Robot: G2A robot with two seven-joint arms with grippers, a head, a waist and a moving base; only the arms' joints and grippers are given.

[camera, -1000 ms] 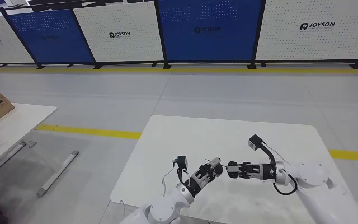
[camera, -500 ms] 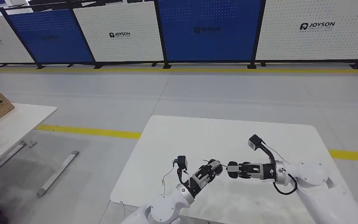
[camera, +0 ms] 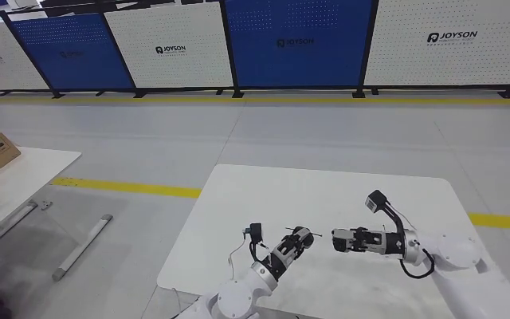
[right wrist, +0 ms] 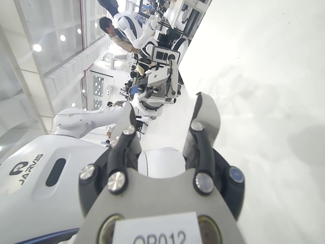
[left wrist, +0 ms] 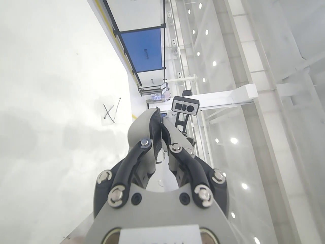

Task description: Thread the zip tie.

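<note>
Clenching zip tie [camera: 314, 234] in left gripper [camera: 303, 234]; holding right gripper [camera: 336, 239] released, fingers spread, at its 3 o'clock, nearby.

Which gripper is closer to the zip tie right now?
Left. The left gripper is shut on the zip tie, its end poking toward the right gripper, which is open and apart from it.

zip tie [camera: 314, 234] in left tool [camera: 303, 234] | right tool [camera: 335, 239] rightward | both above table [camera: 319, 187]
</note>
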